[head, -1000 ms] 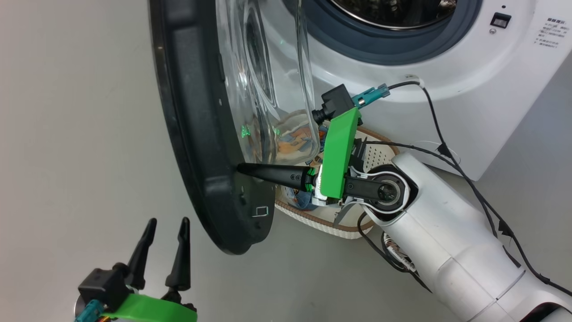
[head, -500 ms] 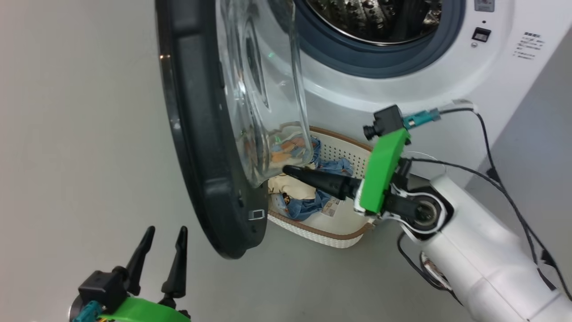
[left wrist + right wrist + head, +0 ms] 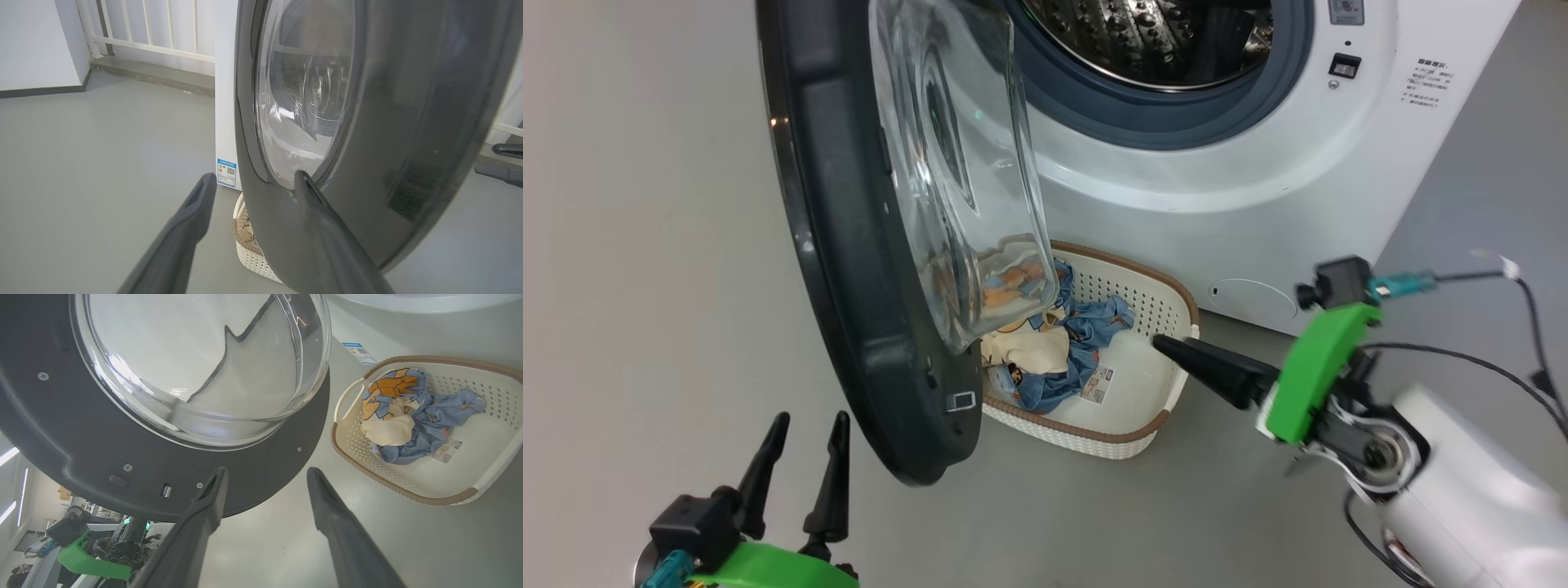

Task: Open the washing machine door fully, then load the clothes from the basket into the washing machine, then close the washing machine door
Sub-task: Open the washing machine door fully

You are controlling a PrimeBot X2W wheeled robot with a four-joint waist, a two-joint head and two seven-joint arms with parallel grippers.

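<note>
We logged a smooth grey floor [image 3: 102, 134]; a white railing [image 3: 155, 48] on a low grey kerb [image 3: 151, 75]; a white wall [image 3: 32, 41] with dark skirting [image 3: 41, 92]. We noted bright strips [image 3: 8, 456], possibly ceiling lights, too blurred to confirm.

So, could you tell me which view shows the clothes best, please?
The right wrist view: the clothes lie whole and uncovered in the basket. The head view has them partly behind the door's glass. In the left wrist view the door hides all but a basket corner.
</note>
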